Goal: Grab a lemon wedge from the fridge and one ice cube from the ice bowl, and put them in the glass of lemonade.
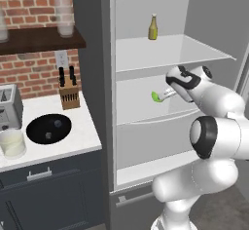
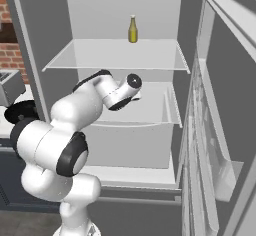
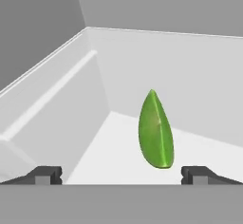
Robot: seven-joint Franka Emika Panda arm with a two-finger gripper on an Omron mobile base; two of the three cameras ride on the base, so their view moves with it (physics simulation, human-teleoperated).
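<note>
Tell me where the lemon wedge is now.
The lemon wedge lies on the fridge's middle shelf, one below the bottle, just ahead of the open gripper.

The pictures were evenly and softly lit, with no single source to be picked out and no hard shadows. The fridge interior read bright white in the middle of the left base view, its walls shading to grey. A faint sheen sat on the wedge at the hand view's centre. All views were slightly soft, with no edge distortion.
</note>
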